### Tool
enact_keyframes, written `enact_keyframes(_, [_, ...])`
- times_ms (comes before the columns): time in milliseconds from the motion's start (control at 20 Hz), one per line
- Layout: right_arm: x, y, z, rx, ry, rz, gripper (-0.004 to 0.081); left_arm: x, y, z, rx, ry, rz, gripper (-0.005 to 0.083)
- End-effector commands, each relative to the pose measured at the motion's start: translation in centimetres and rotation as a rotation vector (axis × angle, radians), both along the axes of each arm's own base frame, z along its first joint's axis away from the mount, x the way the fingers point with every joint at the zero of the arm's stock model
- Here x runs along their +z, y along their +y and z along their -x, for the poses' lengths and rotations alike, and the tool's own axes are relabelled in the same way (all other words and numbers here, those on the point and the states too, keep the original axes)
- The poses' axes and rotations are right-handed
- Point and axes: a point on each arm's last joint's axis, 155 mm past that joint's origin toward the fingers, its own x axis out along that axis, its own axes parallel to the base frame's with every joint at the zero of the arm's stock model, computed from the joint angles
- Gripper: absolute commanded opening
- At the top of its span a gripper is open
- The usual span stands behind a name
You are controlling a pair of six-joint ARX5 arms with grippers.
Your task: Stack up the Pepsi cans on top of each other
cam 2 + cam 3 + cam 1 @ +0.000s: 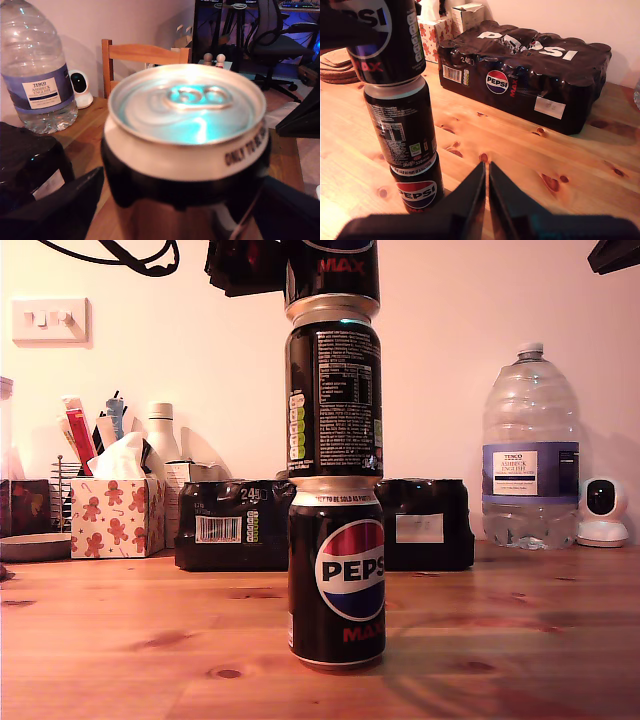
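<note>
Three cans stacked mid-bench near the front edge: bottom can (336, 580), middle can (334, 400), top can (331, 275). My first gripper (175, 200) clamped on the top can. My second gripper (487, 192) closed, empty, beside the stack.

Three black Pepsi Max cans are stacked in one upright column on the desk. Bottom can (337, 580): globe logo turned toward the exterior view, base flat on the wood. Middle can (334, 400): white nutrition text seen in the exterior view, seated on the bottom can's silver rim. Top can (332, 275): resting on the middle can, cut off by the exterior view's upper edge, "MAX" lettering visible.
</note>
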Motion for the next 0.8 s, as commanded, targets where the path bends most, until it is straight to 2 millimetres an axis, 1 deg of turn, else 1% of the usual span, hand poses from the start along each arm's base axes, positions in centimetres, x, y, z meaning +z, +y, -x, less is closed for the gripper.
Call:
enact_keyframes(0, [-0.1, 0.0, -0.1, -0.003, -0.002, -0.002, -0.0010, 1.2, -0.1, 0.2, -0.006, -0.022, 0.024, 0.0790])
enact_keyframes(250, [-0.1, 0.0, -0.1, -0.004, -0.002, -0.003, -0.0010, 2.8, -0.2, 0.1, -0.006, -0.050, 0.044, 0.0790])
enact_keyframes(550, [0.3, 0.1, -0.2, -0.004, -0.013, -0.013, -0.0010, 6.4, -0.4, -0.1, -0.007, -0.111, 0.089, 0.0790])
enact_keyframes(750, [0.3, 0.1, -0.2, -0.004, -0.012, -0.013, -0.0010, 8.4, -0.4, -0.1, -0.007, -0.132, 0.105, 0.0790])
